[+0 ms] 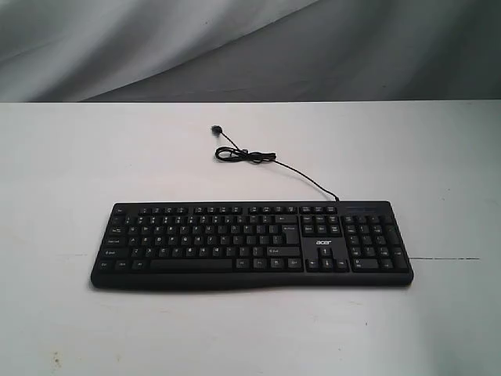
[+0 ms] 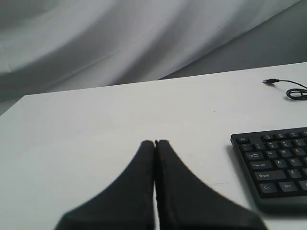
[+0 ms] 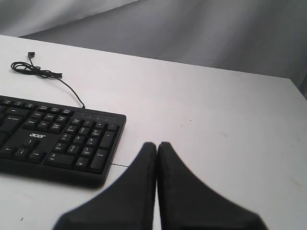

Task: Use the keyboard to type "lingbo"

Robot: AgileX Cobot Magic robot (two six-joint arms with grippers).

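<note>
We see a white table [image 1: 70,157] filling the lower three quarters of the exterior view. A grey draped cloth [image 1: 235,47] runs across the top of the frame behind it.

The keyboard [image 1: 250,244] is black, wide and full-size, with white-lettered keys. It lies flat in the lower middle of the frame, its long edge level with the frame's bottom edge. Its number pad [image 1: 377,239] is at the right end, and a small white acer logo [image 1: 324,243] sits just left of that pad.

A thin black cable [image 1: 301,176] leaves the keyboard's far edge right of centre and runs up and to the left. It gathers into a small coil [image 1: 243,155] above the keyboard's middle and ends in a plug [image 1: 214,130] lying on the table, well apart from the keys. A faint thin dark line [image 1: 446,258] marks the table just right of the keyboard.

The claws show only in the wrist views. The left claw [image 2: 154,143] is closed. Its two black fingers [image 2: 129,196] are pressed together tip to tip, gripping nothing, with bare table beyond the tips. The keyboard's Tab and Caps Lock end lies near it, apart from it.

The right claw [image 3: 157,144] is closed in the same way and empty. It is near the number pad end of the keyboard and not touching it.
</note>
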